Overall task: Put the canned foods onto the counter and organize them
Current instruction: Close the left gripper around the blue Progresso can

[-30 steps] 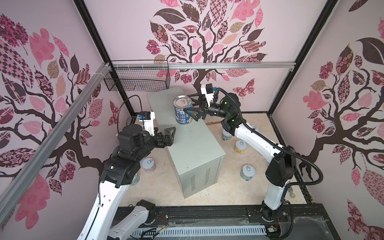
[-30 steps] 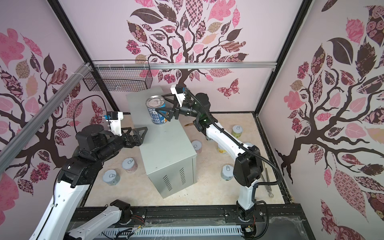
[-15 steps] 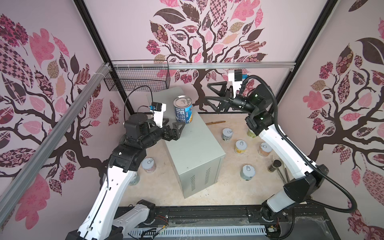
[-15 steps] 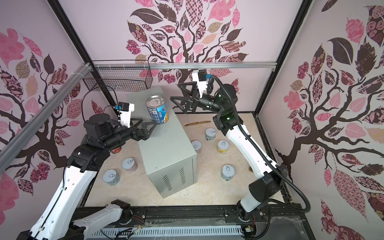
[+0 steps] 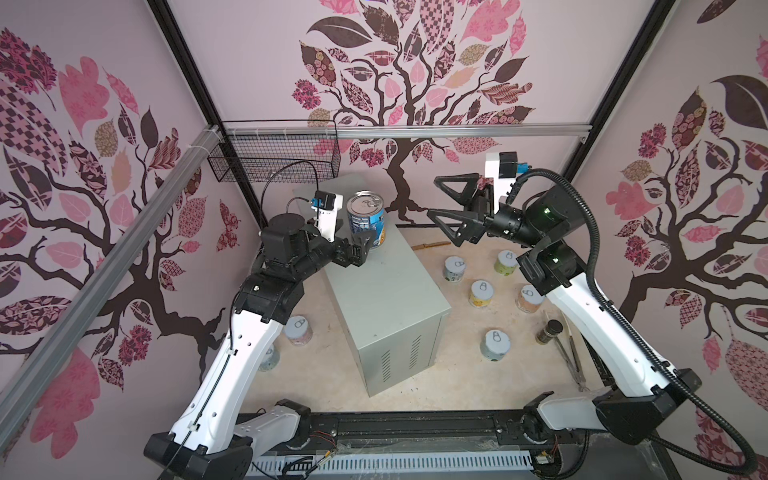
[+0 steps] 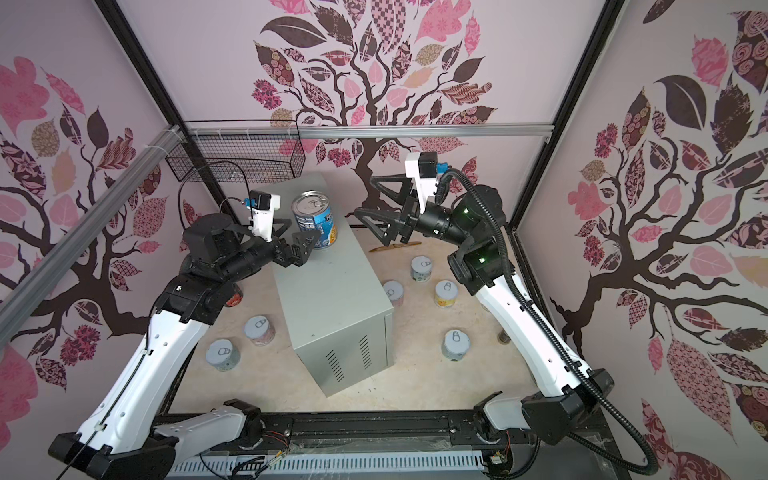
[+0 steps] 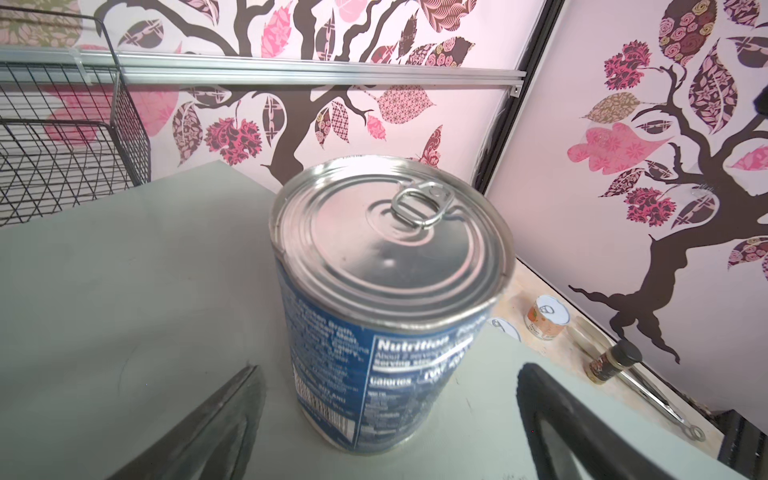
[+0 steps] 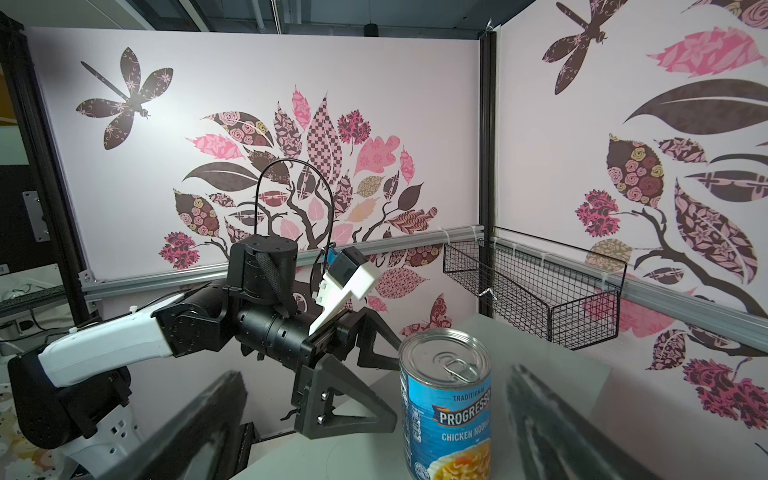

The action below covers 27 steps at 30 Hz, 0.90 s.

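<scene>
Both of my pincers are spread wide apart and hold nothing. My left pincer (image 6: 297, 237) reaches over the far left part of the counter (image 5: 386, 291), the big grey box in the middle of the floor (image 5: 436, 374). My right pincer (image 5: 434, 196) hangs high in the air, to the right of the box.

One can stands on the counter's flat top. A wire basket (image 5: 274, 162) hangs on the far wall, past the counter's far left corner.

The tall blue can (image 5: 365, 218) stands upright at the far end of the counter top. It is right in front of my left pincer's tips. In the left wrist view I see one finger low on each side of it. I cannot tell if a tip touches it. My right pincer is on the can's other side, well apart from it.

Short cans (image 5: 482, 293) sit on the floor. Six are right of the counter, near my right arm. Two are on the near left, by my left arm. The counter stands between the two groups. A dark can (image 6: 235, 299) with some red peeks out under my left arm.

A little dark bottle (image 5: 548, 331) stands by the right wall. A thin brown stick (image 5: 430, 245) lies on the far floor, just right of the counter.
</scene>
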### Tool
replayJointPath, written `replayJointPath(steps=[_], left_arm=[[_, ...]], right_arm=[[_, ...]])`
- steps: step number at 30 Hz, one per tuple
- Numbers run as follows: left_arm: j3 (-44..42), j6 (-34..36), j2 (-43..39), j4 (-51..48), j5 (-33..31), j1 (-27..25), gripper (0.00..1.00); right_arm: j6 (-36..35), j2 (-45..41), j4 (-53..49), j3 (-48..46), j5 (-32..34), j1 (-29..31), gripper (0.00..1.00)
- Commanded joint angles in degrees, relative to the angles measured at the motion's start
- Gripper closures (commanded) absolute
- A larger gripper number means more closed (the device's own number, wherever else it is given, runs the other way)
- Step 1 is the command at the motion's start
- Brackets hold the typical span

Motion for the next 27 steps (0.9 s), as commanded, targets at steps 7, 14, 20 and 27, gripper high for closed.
replayJointPath(steps=[7,14,20,27], left_arm=[[-1.1,2.2,3.6,7.1,-0.1,-0.1,0.02],[-1.0,2.5,5.4,9.8,0.1,0.1,0.02],[-0.5,2.4,7.5,11.7,0.6,0.2,0.02],[-1.9,1.6,9.1,15.4,1.5,1.1,0.02]], right_arm=[[-3.1,-0.5,0.2,-0.1,-2.2,0.1,0.00],[-2.7,0.5,1.1,0.6,-3.1,0.0,0.00],[-2.8,0.0,2.2,-0.3,-3.5,0.1,0.00],[-4.0,0.2,1.7,-0.8,-3.6,0.1,0.00]])
